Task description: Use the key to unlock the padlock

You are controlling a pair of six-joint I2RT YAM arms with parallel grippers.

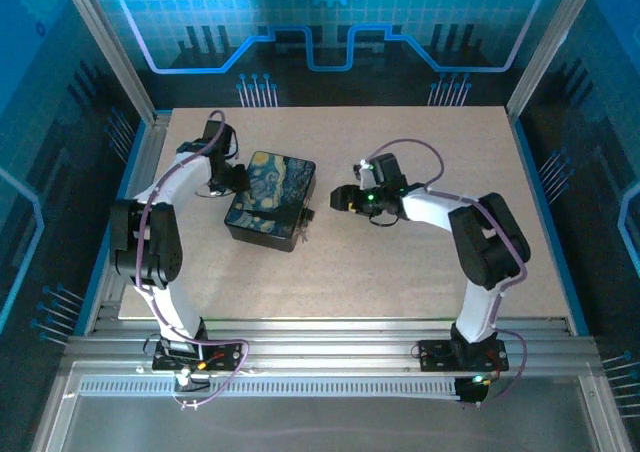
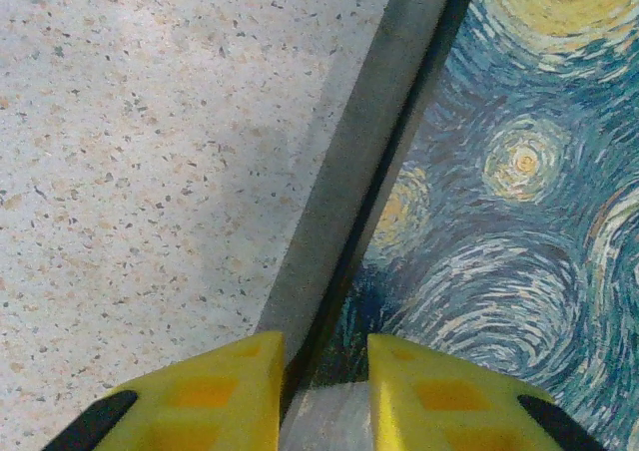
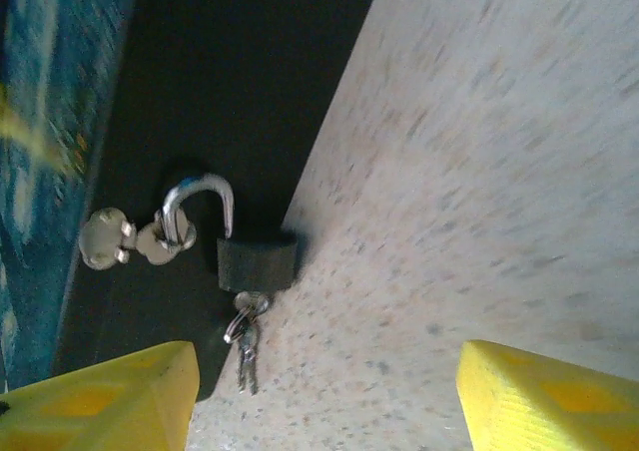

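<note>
top camera looks down from behind; wrist cameras look close past left pincer (image 2: 321, 351) and right pincer (image 3: 326, 356); all share the box (image 1: 270, 200).

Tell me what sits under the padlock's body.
A bunch of silvery keys lies at the underside of the padlock, against the speckled table. One key is in the keyhole.

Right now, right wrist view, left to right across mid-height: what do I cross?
box's painted top → silvery latch fitting → padlock → bare table
</note>
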